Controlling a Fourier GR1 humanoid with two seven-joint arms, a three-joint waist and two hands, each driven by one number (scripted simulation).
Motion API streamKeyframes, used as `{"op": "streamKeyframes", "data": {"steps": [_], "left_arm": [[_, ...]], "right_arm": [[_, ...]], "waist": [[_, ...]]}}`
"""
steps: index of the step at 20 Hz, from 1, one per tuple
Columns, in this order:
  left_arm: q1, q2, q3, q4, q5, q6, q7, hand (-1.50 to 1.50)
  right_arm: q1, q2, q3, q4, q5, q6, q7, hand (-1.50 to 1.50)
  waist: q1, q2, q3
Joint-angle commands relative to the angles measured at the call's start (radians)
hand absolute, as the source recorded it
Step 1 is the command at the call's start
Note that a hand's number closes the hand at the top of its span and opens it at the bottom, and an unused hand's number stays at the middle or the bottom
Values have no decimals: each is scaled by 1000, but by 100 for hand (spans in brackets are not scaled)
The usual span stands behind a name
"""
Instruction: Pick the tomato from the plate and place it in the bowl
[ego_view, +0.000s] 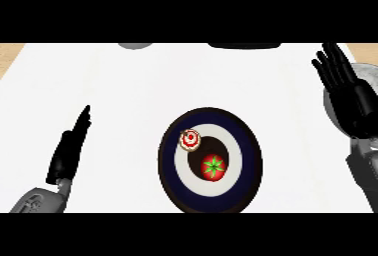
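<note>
White counter top (133, 85) fills nearly the whole head view, plain and flat; tan strips show at the far left and far right corners beyond its edges. At the far edge a grey rounded object (135, 45) is cut off by the top of the view, and a dark flat shape (244, 45) sits further right along the same edge. Can't tell what either is.

Left side: left hand (68, 150) comes in from the lower left, seen edge-on, fingers straight and pointing away up the counter. Holds nothing, touches no object. Well apart from the plate.

Centre: plate (251, 165), dark navy rim, white ring, dark middle. Tomato (212, 167) lies in the dark middle, red with a green star-shaped stem top facing up. Just up-left of it, on the white ring, a small round red-and-white item (190, 139) with ring markings; whether it touches the tomato I can't tell.

Right side: right hand (347, 95) near the right edge, fingers straight, spread and pointing up the view, holding nothing. Behind it a grey rounded object (367, 75) is partly hidden by the hand and cut off by the frame edge; can't say if that's the bowl. Right hand is clear of the plate, no contact with the tomato.
</note>
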Motion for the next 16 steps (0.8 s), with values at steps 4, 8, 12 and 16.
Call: {"op": "streamKeyframes", "data": {"steps": [4, 8, 12, 16], "left_arm": [[-83, 46, 75, -97, -33, 22, -46, 0], [-80, 45, 96, -147, -7, 21, -53, 0], [-78, 31, 92, -188, -28, 13, -41, 0], [-79, 16, 70, -235, -57, 24, 15, 0]], "right_arm": [[97, 129, 21, 25, -144, 210, -174, 150], [235, 91, -82, 122, 68, -140, -194, 150], [356, 188, -61, 149, -25, 155, -568, -150], [371, 93, 17, 33, 168, 109, -578, -150]], "waist": [[-2, -7, 3], [-44, -14, 1], [-11, -8, 2], [-13, -11, 0]]}}
